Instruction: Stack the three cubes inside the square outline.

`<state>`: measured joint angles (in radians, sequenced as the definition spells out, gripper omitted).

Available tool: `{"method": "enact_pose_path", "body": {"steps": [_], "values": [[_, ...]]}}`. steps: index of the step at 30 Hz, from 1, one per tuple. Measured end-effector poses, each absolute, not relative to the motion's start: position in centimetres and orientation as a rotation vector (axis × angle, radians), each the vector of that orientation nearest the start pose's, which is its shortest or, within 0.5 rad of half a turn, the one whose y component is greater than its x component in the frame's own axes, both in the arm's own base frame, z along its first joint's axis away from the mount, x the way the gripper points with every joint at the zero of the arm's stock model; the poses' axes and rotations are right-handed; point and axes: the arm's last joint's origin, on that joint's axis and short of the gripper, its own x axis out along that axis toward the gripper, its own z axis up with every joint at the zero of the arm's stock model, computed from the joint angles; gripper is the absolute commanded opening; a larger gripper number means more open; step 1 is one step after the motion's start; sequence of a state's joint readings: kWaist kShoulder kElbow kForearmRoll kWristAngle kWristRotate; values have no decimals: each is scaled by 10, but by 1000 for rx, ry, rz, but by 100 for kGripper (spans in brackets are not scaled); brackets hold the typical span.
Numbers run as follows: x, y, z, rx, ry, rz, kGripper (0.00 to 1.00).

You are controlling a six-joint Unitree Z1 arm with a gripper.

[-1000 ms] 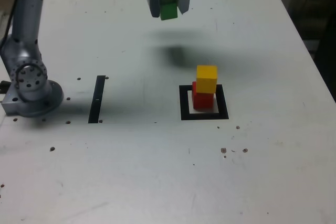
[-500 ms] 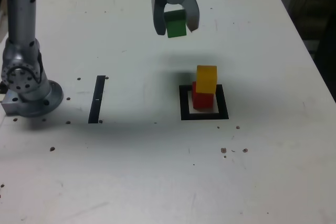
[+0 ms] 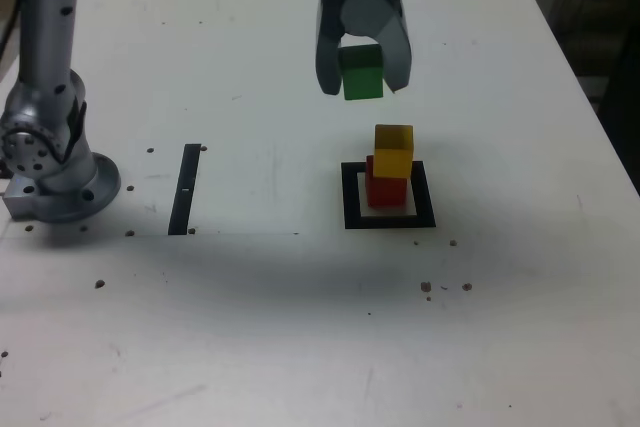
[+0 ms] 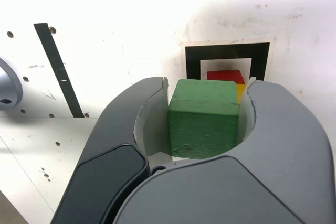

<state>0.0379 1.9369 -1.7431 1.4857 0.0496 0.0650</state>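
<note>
My gripper (image 3: pixel 363 82) is shut on the green cube (image 3: pixel 361 71), holding it in the air, a little behind and to the exterior view's left of the stack. The yellow cube (image 3: pixel 393 151) sits on the red cube (image 3: pixel 385 188), slightly skewed, inside the black square outline (image 3: pixel 350 197). In the wrist view the green cube (image 4: pixel 202 117) fills the space between both fingers of the gripper (image 4: pixel 203 124). Past it show the red cube (image 4: pixel 226 76), a sliver of the yellow cube (image 4: pixel 240 94) and the square outline (image 4: pixel 192 64).
The arm's grey base (image 3: pixel 55 162) stands at the exterior view's left. A thin black strip (image 3: pixel 185 188) lies on the white table (image 3: pixel 300 327) between the base and the outline. Small dark holes dot the surface.
The gripper has carried the green cube toward the exterior view's right and nearer the stack. The red and yellow cubes have not moved.
</note>
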Motion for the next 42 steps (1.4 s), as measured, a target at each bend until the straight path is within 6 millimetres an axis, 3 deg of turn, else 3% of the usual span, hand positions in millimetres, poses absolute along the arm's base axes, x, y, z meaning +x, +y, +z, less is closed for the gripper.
{"method": "enact_pose_path", "body": {"steps": [15,37,38,40,42], "values": [[358,-14,320,72,1694,-26,32],[372,-17,301,58,1732,-39,33],[373,-17,300,58,1732,-39,36],[374,-17,299,58,1730,-39,52],[375,-17,298,58,1729,-40,75]]}}
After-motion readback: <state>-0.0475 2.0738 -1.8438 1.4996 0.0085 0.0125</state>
